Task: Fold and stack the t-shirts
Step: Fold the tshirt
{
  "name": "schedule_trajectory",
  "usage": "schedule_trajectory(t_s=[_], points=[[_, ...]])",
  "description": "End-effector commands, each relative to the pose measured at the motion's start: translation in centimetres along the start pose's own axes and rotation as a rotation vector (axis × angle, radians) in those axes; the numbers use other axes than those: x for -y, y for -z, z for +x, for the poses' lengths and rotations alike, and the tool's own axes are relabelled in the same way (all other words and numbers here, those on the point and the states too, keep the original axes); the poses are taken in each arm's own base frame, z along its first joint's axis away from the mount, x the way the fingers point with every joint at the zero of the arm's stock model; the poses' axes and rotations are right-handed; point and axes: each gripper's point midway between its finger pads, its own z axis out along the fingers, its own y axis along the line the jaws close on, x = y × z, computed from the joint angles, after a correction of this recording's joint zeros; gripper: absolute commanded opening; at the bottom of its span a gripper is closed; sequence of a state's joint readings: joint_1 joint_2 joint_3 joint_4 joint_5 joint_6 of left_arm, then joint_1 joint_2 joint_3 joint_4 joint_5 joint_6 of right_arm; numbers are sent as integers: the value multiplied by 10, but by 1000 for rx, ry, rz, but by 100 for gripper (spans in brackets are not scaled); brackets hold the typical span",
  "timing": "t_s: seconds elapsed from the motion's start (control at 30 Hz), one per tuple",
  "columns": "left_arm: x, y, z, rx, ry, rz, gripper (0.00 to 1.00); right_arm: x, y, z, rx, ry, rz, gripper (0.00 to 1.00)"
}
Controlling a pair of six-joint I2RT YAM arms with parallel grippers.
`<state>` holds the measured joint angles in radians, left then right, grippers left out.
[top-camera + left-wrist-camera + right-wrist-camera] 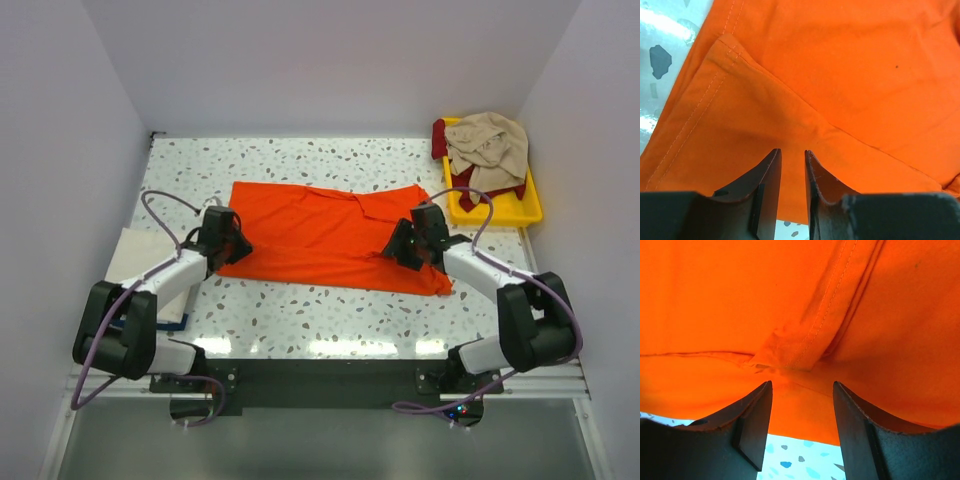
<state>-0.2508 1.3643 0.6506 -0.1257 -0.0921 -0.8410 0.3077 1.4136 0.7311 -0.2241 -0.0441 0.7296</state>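
There are two claws and one orange t-shirt (pixel 320 235) on the table (pixel 300 310); the shirt lies between the two claws, with the left claw (pixel 238 245) on its left edge and the right claw (pixel 400 245) on its right part. Past the right claw, farther off to its right, is one yellow tray (pixel 527 205); in it are one beige t-shirt (pixel 490 145) and one dark red t-shirt (pixel 438 138), mostly hidden under the beige one. Left of the left claw lies one pale cloth (pixel 135 255), partly hidden by the arm; a dark bit beside it is too hard to make out. The orange shirt is bright and soft, spread wide with some folds; both close views cut most of it off. The left claw (pixel 792 151) is only a little open, with flat cloth showing in the gap; it holds nothing I can see. The right claw (pixel 802 384) is about half open, with a bumpy stitched seam just past its tips.
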Motion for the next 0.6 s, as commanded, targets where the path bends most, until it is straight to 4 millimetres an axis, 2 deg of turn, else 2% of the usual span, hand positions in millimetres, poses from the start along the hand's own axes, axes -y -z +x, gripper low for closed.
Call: schedule_trajectory(t_s=[0.0,0.57], points=[[26,0,-19,46,-33,78,30,-7,-10,-7,44,-37,-18,55],[29,-3,-16,26,-45,95,28,-18,-28,-13,52,-48,-18,54]])
